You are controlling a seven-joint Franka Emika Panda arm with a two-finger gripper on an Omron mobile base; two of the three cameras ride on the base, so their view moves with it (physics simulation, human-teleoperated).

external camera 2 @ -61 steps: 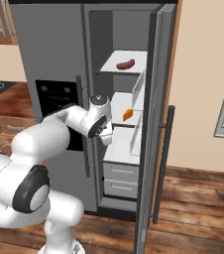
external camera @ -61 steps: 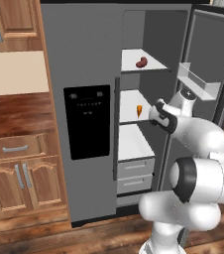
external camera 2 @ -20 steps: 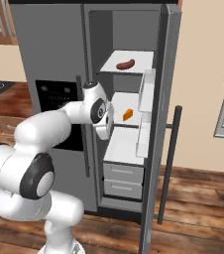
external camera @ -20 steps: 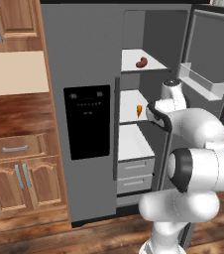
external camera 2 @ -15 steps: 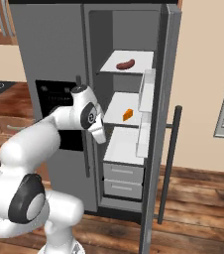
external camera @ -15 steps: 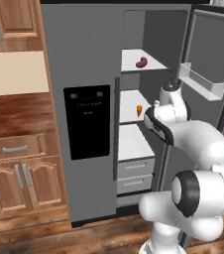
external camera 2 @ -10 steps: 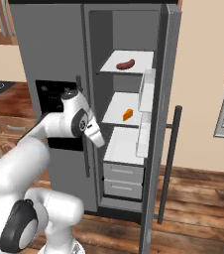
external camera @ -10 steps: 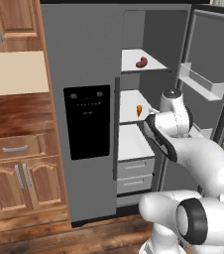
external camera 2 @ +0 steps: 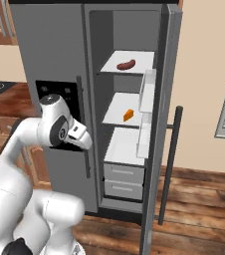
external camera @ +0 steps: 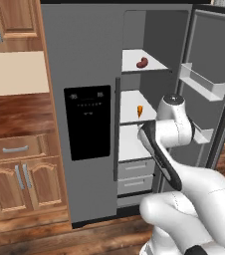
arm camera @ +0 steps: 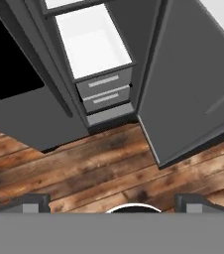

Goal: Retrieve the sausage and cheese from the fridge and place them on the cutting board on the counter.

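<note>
Right now my hand (arm camera: 112,199) points down at the wood floor (arm camera: 99,163) in front of the fridge (external camera: 84,60), its two dark fingertips (arm camera: 34,202) standing wide apart with nothing between them. Seen from the hand, the right door (arm camera: 193,84) is swung fully open, and the white lower shelf (arm camera: 91,39) and two grey drawers (arm camera: 104,92) sit just beyond. From the base cameras the arm is folded up in front of the open compartment, the wrist near the middle shelf. The sausage (external camera: 142,63) lies on the top shelf, a dark red-brown link toward the front of it; the cheese (external camera: 140,111), a small orange wedge, sits on the shelf below, and both are untouched. I judge the step in hand to be the reach for the first item, barely begun. To do it well I would first swing the wrist up so the fingers face into the fridge rather than the floor, then go in level over a shelf, keeping clear of the door bins (external camera: 201,82) on the right and the shelf edge above. The sausage is curved and may roll, so I would straddle it across its short width and close gently. The cheese, nearer the wrist, looks the easier first pick.
</note>
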